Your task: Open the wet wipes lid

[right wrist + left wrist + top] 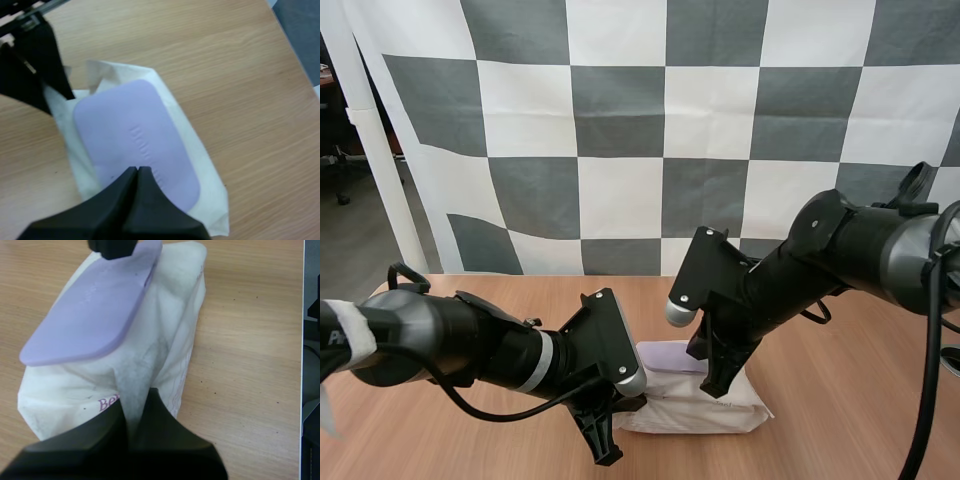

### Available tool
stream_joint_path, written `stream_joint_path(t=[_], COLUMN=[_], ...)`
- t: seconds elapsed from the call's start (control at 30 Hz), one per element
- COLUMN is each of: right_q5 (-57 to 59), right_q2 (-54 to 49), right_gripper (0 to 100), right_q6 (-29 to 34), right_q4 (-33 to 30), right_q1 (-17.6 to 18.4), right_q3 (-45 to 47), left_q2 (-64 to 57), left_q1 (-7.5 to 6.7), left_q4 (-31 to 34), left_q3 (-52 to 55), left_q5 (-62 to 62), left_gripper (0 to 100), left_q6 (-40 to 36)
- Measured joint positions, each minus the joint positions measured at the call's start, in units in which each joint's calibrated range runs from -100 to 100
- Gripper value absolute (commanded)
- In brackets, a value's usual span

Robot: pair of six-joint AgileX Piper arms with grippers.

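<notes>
A white pack of wet wipes lies on the wooden table, its lilac lid on top. My left gripper is shut on the pack's end; the left wrist view has its fingertips pinching the white wrapper's seam just below the lid. My right gripper hangs over the pack's other end. In the right wrist view its fingers lie together as one wedge, tips at the lid's near edge. The left gripper holds the pack at the left end.
Bare wooden table surrounds the pack on all sides. The table's right edge runs beside the pack in the right wrist view.
</notes>
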Motion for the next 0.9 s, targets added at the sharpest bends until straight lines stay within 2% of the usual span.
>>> stream_joint_path(t=[0.03,0.13,0.3,0.47,0.6,0.9], right_q5=[2.21,8.53,14.66,14.32,7.08,-2.66], right_q2=[-0.50,-2.49,-5.69,-5.94,-5.94,-5.94], right_gripper=[31,99,100,100,100,100], right_q6=[0.09,0.09,1.04,0.69,-2.82,-6.42], right_q4=[-0.54,-1.72,-2.38,-2.32,-1.43,1.71], right_q1=[0.00,0.00,0.00,0.00,0.00,0.00], right_q3=[0.00,0.00,0.00,0.89,5.41,5.69], left_q2=[0.00,0.00,0.00,0.00,0.00,0.00], left_q1=[0.00,0.00,0.00,0.00,0.00,0.00], left_q4=[0.00,0.00,0.00,0.11,0.11,0.11], left_q3=[0.00,0.00,0.00,0.00,0.00,0.00], left_q5=[-0.10,-0.04,-0.16,-0.16,-0.16,-0.16], left_gripper=[0,0,0,0,0,0], left_q6=[0.00,0.00,0.00,0.00,0.00,0.00])
